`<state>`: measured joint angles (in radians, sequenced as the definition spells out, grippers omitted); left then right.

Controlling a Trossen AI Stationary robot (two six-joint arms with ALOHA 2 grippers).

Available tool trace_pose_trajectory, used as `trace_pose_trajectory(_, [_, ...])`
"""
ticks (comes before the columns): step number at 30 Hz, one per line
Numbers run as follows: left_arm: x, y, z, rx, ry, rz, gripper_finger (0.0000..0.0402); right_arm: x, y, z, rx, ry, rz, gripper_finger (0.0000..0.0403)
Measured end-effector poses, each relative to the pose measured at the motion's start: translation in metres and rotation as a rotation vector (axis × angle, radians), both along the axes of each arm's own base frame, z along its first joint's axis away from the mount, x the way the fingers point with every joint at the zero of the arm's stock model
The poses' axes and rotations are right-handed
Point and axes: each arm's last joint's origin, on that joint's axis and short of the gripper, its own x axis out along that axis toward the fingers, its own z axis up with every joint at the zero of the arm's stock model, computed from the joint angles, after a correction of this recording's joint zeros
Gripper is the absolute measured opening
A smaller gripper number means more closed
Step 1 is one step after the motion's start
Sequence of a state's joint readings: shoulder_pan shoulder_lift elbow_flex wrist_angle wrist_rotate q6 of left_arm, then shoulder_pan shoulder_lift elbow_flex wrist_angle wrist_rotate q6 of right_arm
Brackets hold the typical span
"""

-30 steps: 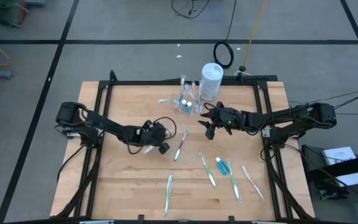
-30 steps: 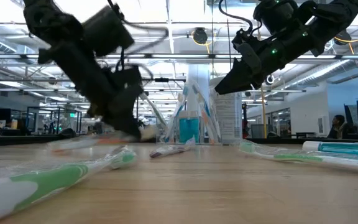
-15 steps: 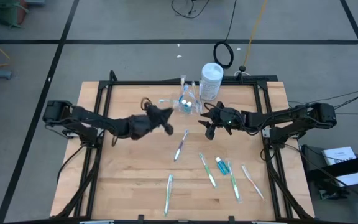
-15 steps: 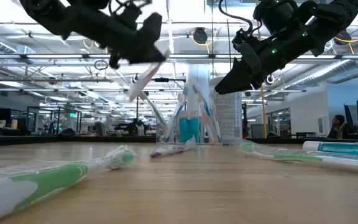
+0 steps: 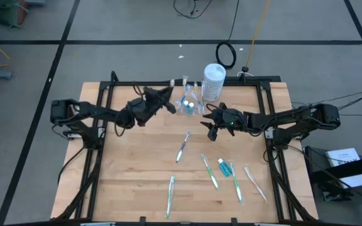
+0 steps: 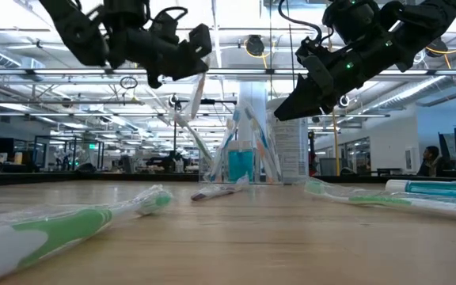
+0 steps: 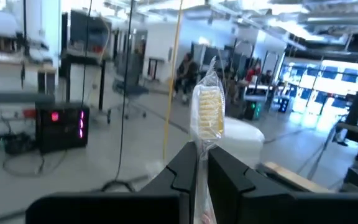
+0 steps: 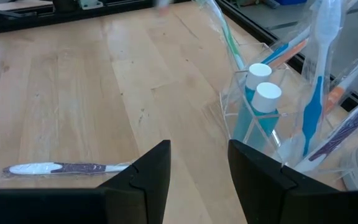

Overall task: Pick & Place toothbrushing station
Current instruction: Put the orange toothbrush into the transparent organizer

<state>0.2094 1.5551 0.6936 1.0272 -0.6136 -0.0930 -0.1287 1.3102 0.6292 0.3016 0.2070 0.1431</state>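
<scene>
**Left gripper holds a wrapped toothbrush up near the cup**

The left gripper is up in the air over the far part of the wooden table. Its two fingers are pinched close together on a toothbrush in a clear wrapper. The brush head sticks up past the fingertips – you can see its pale bristles in the left wrist view. In the low view this gripper hangs high above the table, just to the side of the cup.

The small clear cup stands near the far edge of the table. It has toothbrushes standing in it and two blue tubes with white caps. A tall white canister stands just beside the cup.

The right gripper waits in the air near the cup, on its other side. Its fingers are partly open and hold nothing.

More toothbrushes lie flat on the table – a purple one near the middle, a green one near the front edge, and a few more on the right side next to a blue tube.
</scene>
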Motion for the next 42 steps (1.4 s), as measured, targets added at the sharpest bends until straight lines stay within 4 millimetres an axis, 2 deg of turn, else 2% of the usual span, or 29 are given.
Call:
trace_pose_trajectory(7, [0.022,0.025,-0.011,0.139,-0.017,-0.115,0.003,0.0,0.0,0.0,-0.001,-0.002,0.0,0.0155])
trace_pose_trajectory(13, [0.051,0.037,-0.023,0.224,0.08,-0.062,0.0031,0.0,0.0,0.0,-0.002,-0.001,0.001,0.0155])
trace_pose_trajectory(17, [0.063,0.042,-0.034,0.263,0.166,0.014,0.0031,0.0,0.0,0.0,-0.027,0.009,0.014,0.0155])
trace_pose_trajectory(22, [0.063,0.051,-0.039,0.244,0.19,0.108,0.0031,-0.006,0.001,-0.011,-0.025,0.028,0.014,0.0155])
trace_pose_trajectory(28, [0.061,0.061,-0.043,0.177,0.159,0.079,0.0031,-0.014,0.001,-0.023,-0.02,0.049,0.011,0.0155])
trace_pose_trajectory(35, [0.063,0.059,-0.057,0.121,0.283,0.049,0.0031,-0.013,0.001,-0.02,-0.028,-0.046,0.008,0.0155])
trace_pose_trajectory(42, [0.068,0.044,-0.056,0.144,0.297,0.019,0.0031,-0.013,0.001,-0.02,-0.027,-0.044,0.008,0.0155])
